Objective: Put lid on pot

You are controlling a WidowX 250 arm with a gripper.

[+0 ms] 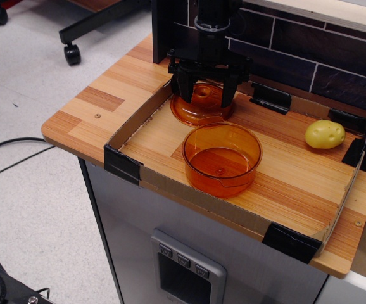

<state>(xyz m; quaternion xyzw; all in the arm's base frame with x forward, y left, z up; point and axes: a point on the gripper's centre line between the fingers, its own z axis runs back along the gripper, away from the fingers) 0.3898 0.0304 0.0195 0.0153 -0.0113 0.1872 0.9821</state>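
The orange lid (199,109) lies on the wooden board at the back left, knob up, just behind the pot but not touching it. The orange pot (222,158) stands upright and empty in the middle of the board. My gripper (204,90) hangs straight down over the lid, open, with its black fingers (184,87) on either side of the ring knob. The fingers reach down to about the lid's dome and hide part of its back half. I cannot tell whether they touch it.
A yellow potato (325,134) lies at the back right. A low cardboard wall (138,120) with black taped corners (122,164) rings the board. A dark tiled wall (322,60) rises right behind the gripper. The counter's edge drops off at front and left.
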